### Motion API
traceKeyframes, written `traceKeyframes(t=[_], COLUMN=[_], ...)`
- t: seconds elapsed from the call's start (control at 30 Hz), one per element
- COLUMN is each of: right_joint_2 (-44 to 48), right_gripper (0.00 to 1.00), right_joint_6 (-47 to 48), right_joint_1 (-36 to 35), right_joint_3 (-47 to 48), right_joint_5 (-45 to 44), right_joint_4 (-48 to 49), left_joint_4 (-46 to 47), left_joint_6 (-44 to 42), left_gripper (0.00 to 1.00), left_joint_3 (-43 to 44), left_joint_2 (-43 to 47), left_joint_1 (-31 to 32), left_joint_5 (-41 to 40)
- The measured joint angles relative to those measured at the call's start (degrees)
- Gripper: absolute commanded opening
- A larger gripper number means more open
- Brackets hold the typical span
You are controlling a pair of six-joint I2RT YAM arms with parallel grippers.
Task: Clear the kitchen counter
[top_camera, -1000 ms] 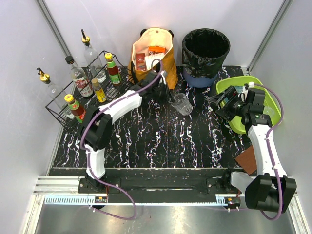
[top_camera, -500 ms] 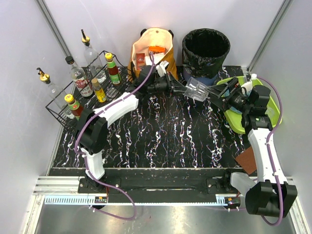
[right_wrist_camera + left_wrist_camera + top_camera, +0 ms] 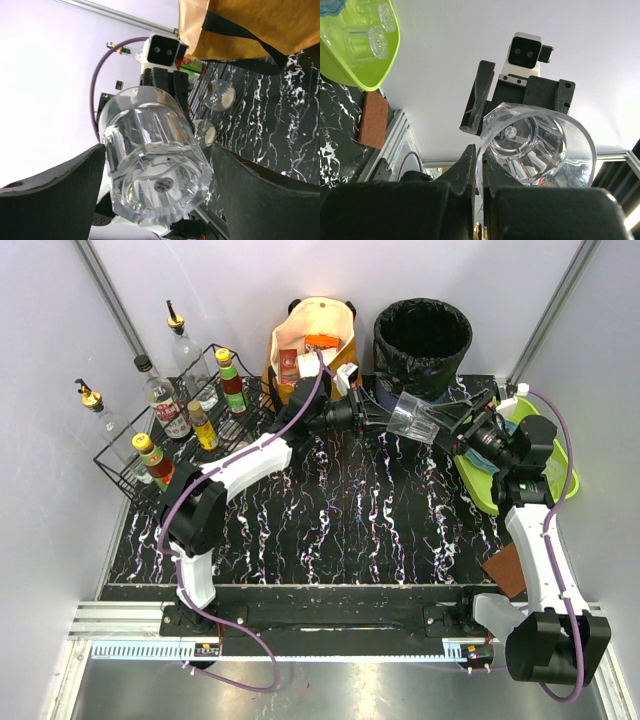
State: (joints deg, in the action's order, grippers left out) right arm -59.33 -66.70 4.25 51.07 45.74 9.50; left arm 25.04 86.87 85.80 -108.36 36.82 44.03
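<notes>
While the left gripper [image 3: 383, 417] is pressed tight onto the rim of a clear glass tumbler [image 3: 412, 418], with one finger inside and one outside, the right gripper [image 3: 455, 427] stands spread wide. Its fingers [image 3: 50, 195] flank the tumbler's base, but I cannot tell whether they touch it. The tumbler lies on its side in mid-air. The kitchen counter [image 3: 340, 520] is black with white marble-like veins and lies below both grippers, which face each other above its far right part, near the black bin [image 3: 422, 340] at its far edge and the lime-green tray [image 3: 482, 492] at its right edge.
</notes>
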Motion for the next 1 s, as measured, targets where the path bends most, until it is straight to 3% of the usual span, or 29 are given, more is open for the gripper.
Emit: traceKeyframes(t=[0.07,0.13,0.2,0.33,0.47,0.63,1.0], right_joint_2=[0.0,0.0,0.0,0.0,0.0,-0.7,-6.1], right_gripper=[0.68,0.47,0.24,0.03,0.0,0.0,0.0], right_joint_6=[-1.4,-2.4,-3.4,-2.5,0.6,7.9,25.1], right_joint_1=[0.0,-0.1,-0.1,-0.2,-0.3,-0.3,-0.1], right_joint_3=[-0.1,-0.2,-0.2,0.1,1.4,8.4,20.9], right_joint_5=[0.0,-0.1,-0.1,-0.9,-3.1,-8.4,-37.7], right_joint_4=[1.6,2.5,2.9,0.7,-6.0,-19.8,-46.8], left_joint_4=[1.0,1.9,2.8,3.7,3.0,-2.8,-28.7], left_joint_6=[0.7,1.2,1.7,0.8,-2.0,-9.2,-34.4], left_gripper=[0.03,0.11,0.26,0.59,0.84,0.96,0.99], left_joint_3=[0.0,0.0,0.0,-0.1,-0.7,-3.2,-12.2], left_joint_2=[-0.3,-0.4,-0.4,-0.4,-0.2,2.2,17.9], left_joint_1=[0.2,0.3,0.3,0.3,0.2,-1.6,-10.8], left_joint_5=[0.0,0.0,0.1,0.2,0.1,0.3,-4.9])
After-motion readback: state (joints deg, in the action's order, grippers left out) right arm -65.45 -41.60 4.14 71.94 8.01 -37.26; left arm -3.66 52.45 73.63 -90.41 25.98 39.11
